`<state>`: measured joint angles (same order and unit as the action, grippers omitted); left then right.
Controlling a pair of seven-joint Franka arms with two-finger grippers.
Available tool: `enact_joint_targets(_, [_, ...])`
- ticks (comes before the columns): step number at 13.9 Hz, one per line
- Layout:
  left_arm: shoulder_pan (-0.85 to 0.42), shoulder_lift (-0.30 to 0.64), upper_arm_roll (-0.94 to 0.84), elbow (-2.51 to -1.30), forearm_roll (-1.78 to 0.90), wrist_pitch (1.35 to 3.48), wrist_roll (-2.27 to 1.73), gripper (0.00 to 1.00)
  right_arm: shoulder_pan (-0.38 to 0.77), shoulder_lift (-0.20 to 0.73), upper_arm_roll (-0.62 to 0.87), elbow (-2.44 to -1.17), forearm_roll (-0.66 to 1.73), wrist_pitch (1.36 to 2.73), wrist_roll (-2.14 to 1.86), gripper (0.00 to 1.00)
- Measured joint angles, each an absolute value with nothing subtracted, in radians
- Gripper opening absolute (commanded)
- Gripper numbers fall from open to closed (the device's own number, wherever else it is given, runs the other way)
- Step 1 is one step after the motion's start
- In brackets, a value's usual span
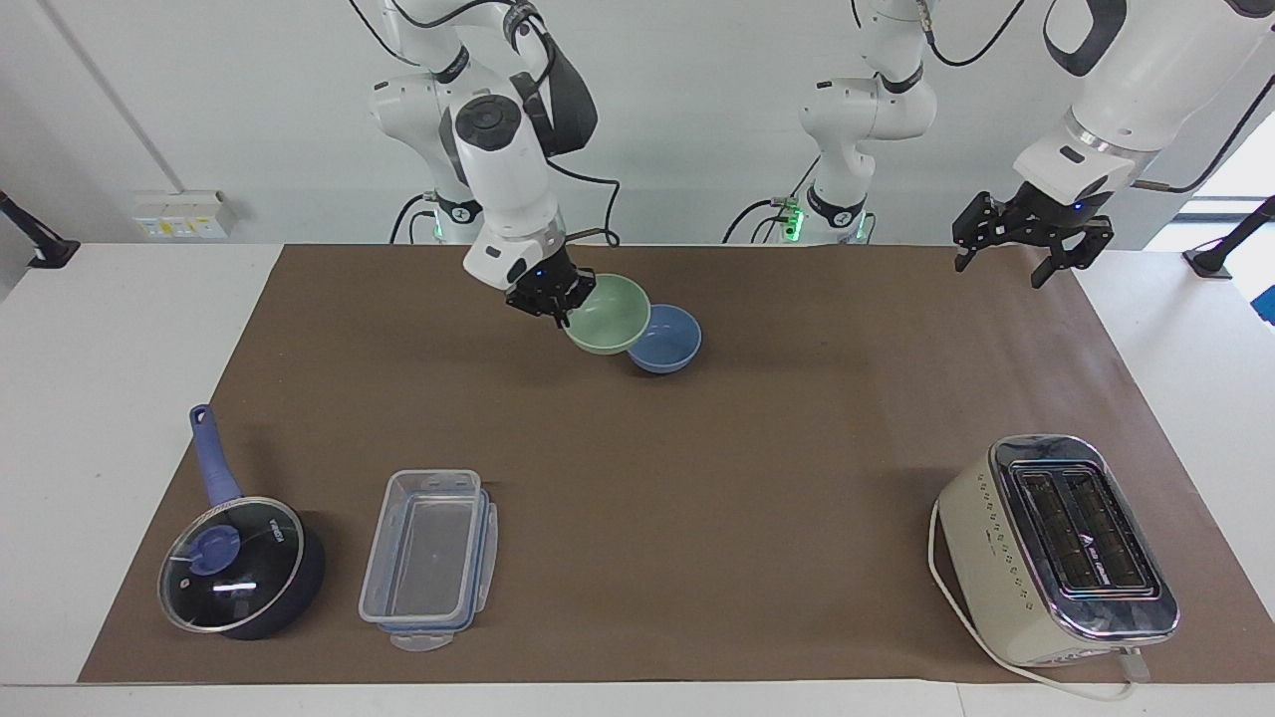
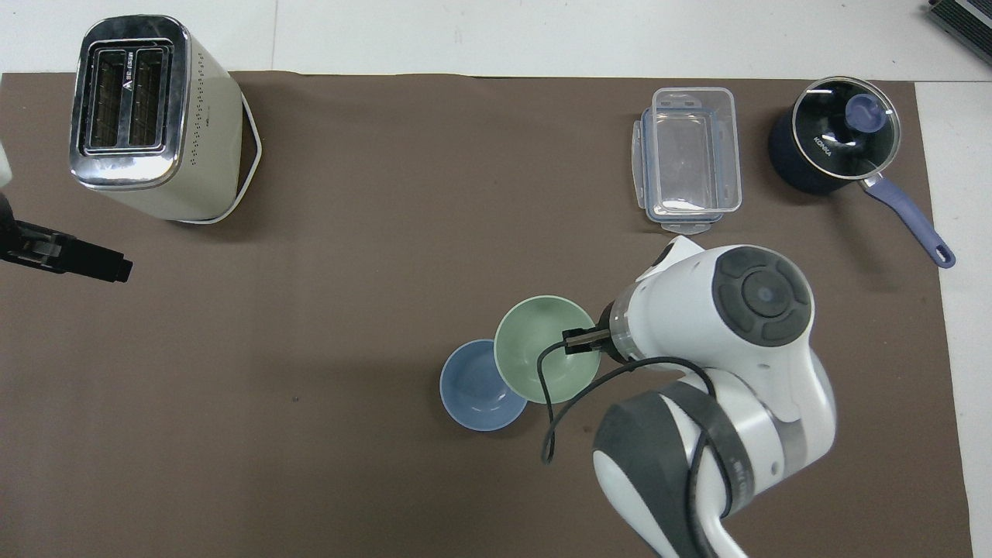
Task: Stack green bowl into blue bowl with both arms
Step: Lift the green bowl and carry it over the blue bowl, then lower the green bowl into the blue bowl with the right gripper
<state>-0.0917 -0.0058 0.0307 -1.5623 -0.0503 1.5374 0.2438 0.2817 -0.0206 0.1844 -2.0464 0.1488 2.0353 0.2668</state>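
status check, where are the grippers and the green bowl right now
Right gripper shut on green bowl, airborne, overlapping blue bowl. Left gripper open, waiting at its table end. Nothing in the way.

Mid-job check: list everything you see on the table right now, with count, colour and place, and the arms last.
green bowl: 1, pale green, held in the air, overlapping the blue bowl's rim
blue bowl: 1, light blue, on the mat near the robots, mid-table
saucepan: 1, dark blue with glass lid, far from the robots, at the right arm's end
food container: 1, clear plastic, beside the saucepan
toaster: 1, cream and chrome, far from the robots, at the left arm's end
mat: 1, brown, covering the table
right gripper: 1, black, shut on the green bowl's rim
left gripper: 1, black, open, waiting over the mat's edge at its own end
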Motion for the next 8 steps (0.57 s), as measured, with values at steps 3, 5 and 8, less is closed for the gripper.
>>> enact_joint_targets(3, [-0.092,-0.006,0.031,-1.562,-0.050,1.537,0.244,1.00,0.325,-0.020,0.184,-2.057,0.149,2.048,0.310,0.00])
enact_joint_targets(5, [-0.092,-0.006,0.031,-1.562,-0.050,1.537,0.244,1.00,0.363,-0.009,0.184,-2.085,0.149,2.119,0.353,0.00])
enact_joint_targets(8, [-0.092,-0.006,0.031,-1.562,-0.050,1.537,0.244,1.00,0.406,0.016,0.184,-2.123,0.149,2.182,0.394,0.00])
